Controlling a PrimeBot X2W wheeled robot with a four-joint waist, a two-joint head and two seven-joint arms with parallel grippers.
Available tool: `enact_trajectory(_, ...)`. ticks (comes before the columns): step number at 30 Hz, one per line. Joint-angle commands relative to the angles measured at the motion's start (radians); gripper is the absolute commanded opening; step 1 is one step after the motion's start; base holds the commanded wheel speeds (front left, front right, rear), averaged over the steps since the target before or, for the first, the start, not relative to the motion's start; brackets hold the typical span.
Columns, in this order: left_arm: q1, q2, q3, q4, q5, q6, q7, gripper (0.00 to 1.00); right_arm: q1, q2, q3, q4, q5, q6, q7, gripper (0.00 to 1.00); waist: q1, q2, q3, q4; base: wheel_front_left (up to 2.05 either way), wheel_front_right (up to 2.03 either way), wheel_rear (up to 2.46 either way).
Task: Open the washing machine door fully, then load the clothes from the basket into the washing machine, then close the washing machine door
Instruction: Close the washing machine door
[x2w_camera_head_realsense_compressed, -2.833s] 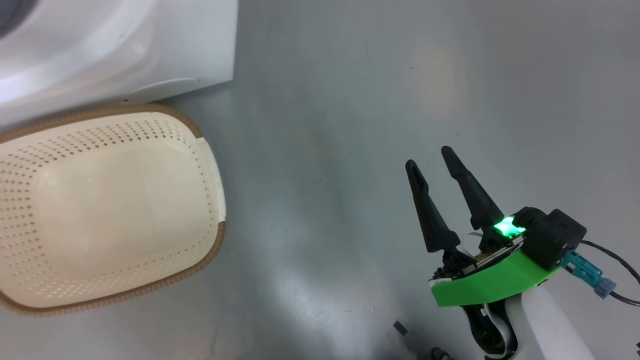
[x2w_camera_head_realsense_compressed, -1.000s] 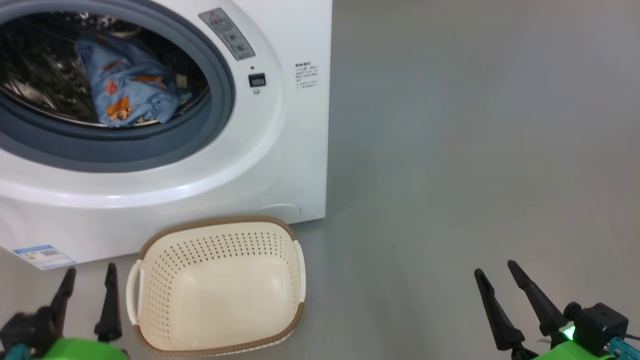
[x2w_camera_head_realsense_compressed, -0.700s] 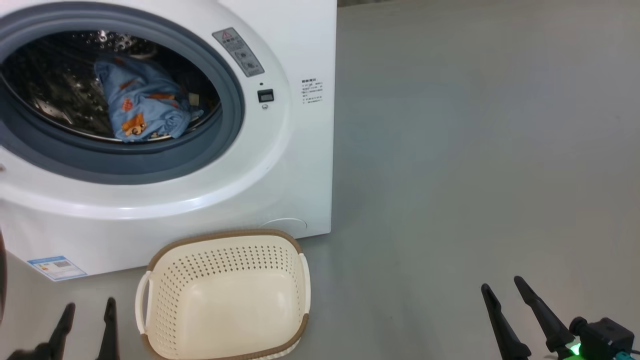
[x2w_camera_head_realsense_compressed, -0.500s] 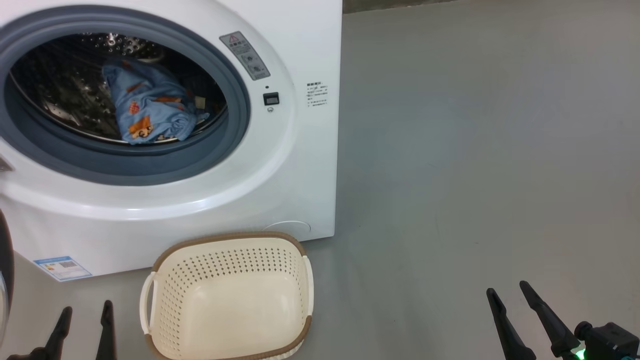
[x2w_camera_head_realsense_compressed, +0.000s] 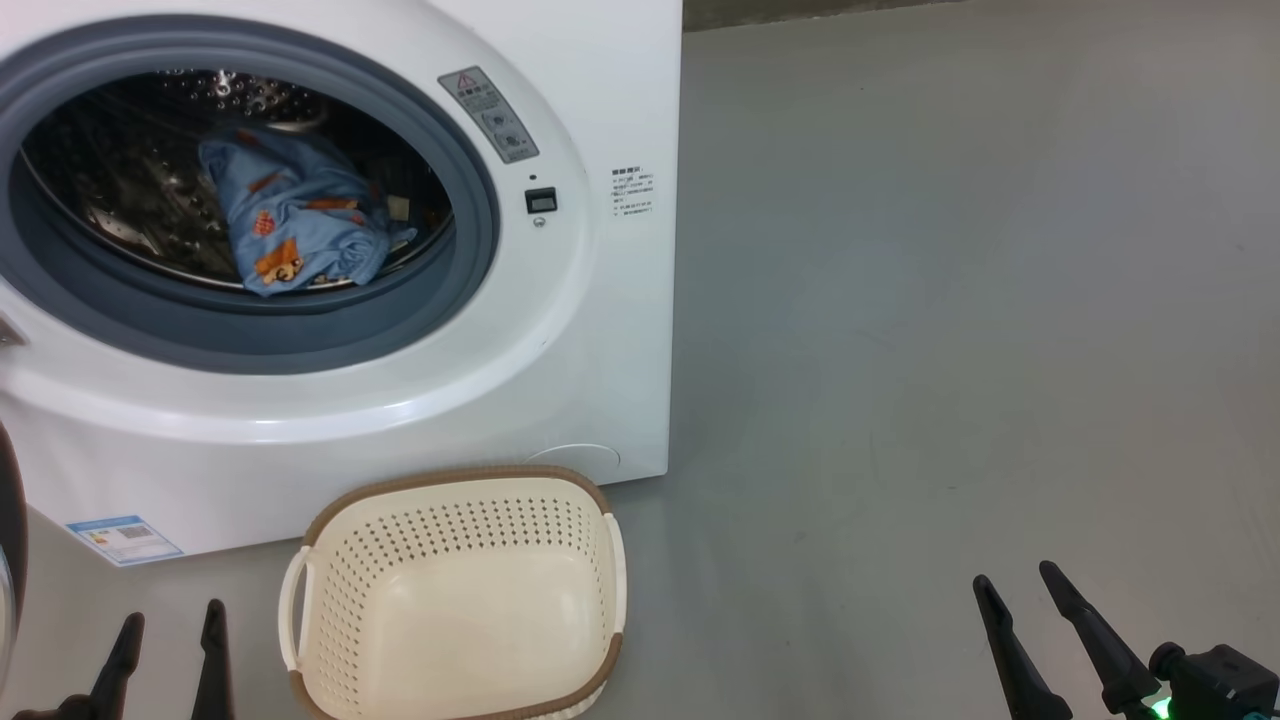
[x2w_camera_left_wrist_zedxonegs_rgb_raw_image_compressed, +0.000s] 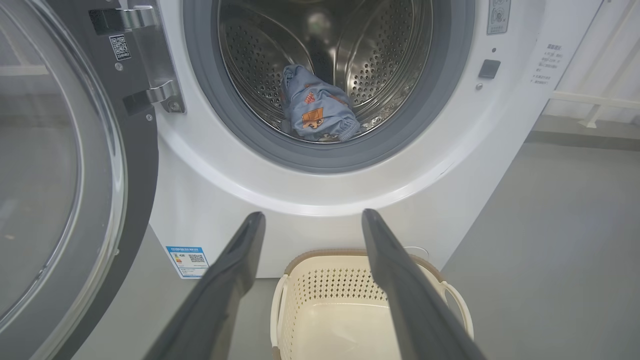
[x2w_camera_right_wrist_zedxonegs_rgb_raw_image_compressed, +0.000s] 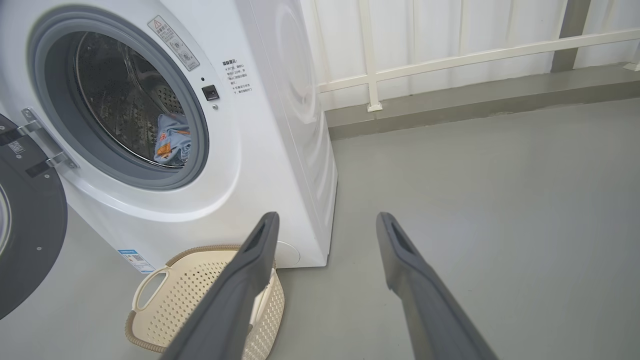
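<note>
Head view is showing the left gripper (x2w_camera_head_realsense_compressed: 171, 614) and the right gripper (x2w_camera_head_realsense_compressed: 1015, 576) hanging at the near edge, both pairs of jaws standing spread wide, gripping nothing. Just right of the left gripper the basket (x2w_camera_head_realsense_compressed: 455, 473) is sitting on the floor (x2w_camera_head_realsense_compressed: 950, 300), close before the washing machine (x2w_camera_head_realsense_compressed: 600, 330). Farther in, the clothes (x2w_camera_head_realsense_compressed: 300, 215) are lying inside the drum (x2w_camera_left_wrist_zedxonegs_rgb_raw_image_compressed: 385, 45), and the washing machine door (x2w_camera_left_wrist_zedxonegs_rgb_raw_image_compressed: 137, 190) is hanging open at the left.
</note>
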Motion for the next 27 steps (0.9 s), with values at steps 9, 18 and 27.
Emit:
enact_trajectory(9, -0.02, 0.012, 0.025, -0.022, -0.013, -0.002, -0.006, 1.0, -0.011, -0.012, 0.014, -0.031, 0.01, 0.003, -0.005, 1.0, 0.0, 0.0, 0.013, 0.004, 0.0, 0.0, 0.0)
enact_trajectory(18, -0.025, 0.012, 0.021, -0.022, -0.018, -0.002, -0.006, 1.0, -0.014, -0.012, 0.012, -0.032, 0.008, 0.003, -0.005, 1.0, 0.0, 0.0, 0.016, 0.01, 0.0, 0.0, 0.0)
enact_trajectory(27, -0.023, 0.012, 0.017, -0.026, -0.022, -0.002, -0.006, 1.0, -0.011, -0.012, 0.011, -0.032, 0.007, 0.003, -0.005, 1.0, 0.0, 0.0, 0.014, 0.011, -0.17, 0.17, 0.0)
